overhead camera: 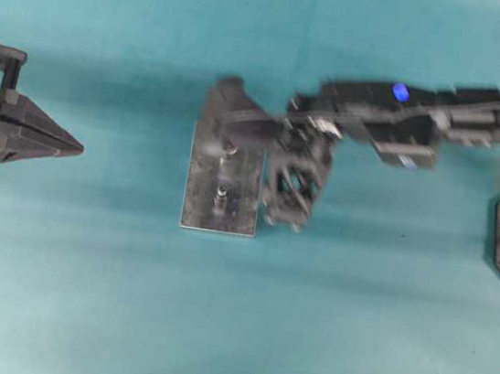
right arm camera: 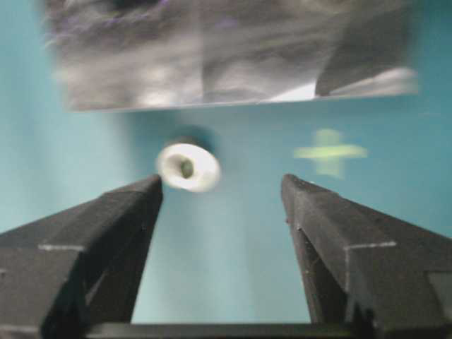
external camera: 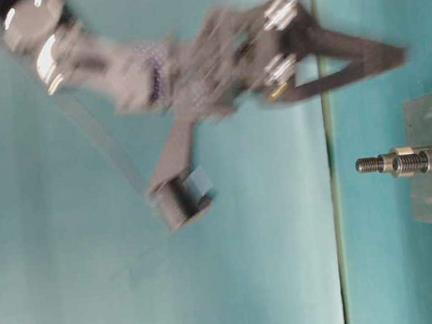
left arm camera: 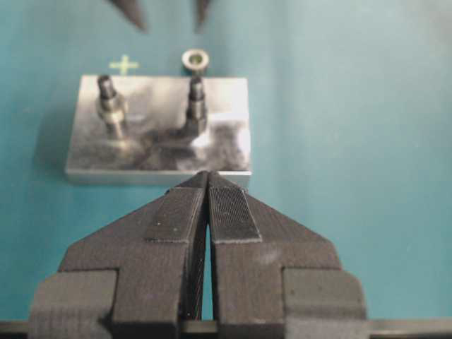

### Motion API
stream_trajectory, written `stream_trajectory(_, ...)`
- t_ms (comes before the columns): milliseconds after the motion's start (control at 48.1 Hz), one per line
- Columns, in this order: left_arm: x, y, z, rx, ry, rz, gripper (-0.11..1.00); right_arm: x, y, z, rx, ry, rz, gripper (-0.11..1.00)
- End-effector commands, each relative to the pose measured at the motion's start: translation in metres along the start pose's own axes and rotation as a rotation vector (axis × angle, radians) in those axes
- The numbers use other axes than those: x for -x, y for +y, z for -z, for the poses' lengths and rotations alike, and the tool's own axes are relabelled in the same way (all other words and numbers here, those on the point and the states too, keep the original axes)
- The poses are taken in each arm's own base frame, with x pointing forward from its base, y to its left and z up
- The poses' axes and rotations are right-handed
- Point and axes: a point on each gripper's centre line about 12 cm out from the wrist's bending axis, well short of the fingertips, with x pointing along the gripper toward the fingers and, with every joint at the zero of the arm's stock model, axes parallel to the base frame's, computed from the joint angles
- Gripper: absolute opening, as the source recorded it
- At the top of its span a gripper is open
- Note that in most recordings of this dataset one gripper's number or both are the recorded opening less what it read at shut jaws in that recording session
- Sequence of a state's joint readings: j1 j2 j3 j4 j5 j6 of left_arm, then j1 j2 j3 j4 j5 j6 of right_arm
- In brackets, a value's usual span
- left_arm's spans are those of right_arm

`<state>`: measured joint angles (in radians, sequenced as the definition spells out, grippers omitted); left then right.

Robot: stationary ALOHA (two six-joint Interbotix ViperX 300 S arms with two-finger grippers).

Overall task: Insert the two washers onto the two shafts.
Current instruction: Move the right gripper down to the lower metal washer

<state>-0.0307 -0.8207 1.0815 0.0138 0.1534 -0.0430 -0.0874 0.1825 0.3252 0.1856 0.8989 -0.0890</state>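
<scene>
One metal plate (left arm camera: 159, 127) lies mid-surface (overhead camera: 351, 329) with two upright threaded shafts (left arm camera: 195, 102) on it. One washer (left arm camera: 195, 61) lies flat on the surface just beyond the plate's far edge, near a yellow cross (left arm camera: 124, 66), touching neither. The right gripper (right arm camera: 222, 194) hangs above the washer, jaws apart and empty. The left gripper (left arm camera: 207, 180), jaws together, sits well clear of the plate with open surface all round.

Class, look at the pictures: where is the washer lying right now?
The washer lies flat on the teal table just beyond the metal plate's far edge, beside the green cross mark, ahead of the open right gripper.
</scene>
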Motion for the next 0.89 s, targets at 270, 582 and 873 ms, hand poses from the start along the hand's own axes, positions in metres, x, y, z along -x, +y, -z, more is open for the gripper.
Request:
stream_trajectory(270, 0.000, 0.000, -0.004, -0.005, -0.025, 0.002, 0.00, -0.012, 0.009, 0.018, -0.057, -0.088, -0.012, 0.76)
stream_trajectory(582, 0.000, 0.000, -0.004, -0.004, -0.024, 0.002, 0.00, -0.030, 0.008, 0.020, -0.054, -0.081, -0.001, 0.76)
stream_trajectory(873, 0.000, 0.000, -0.004, -0.004, -0.026, 0.002, 0.00, -0.049, 0.009, 0.020, -0.051, -0.075, 0.004, 0.76)
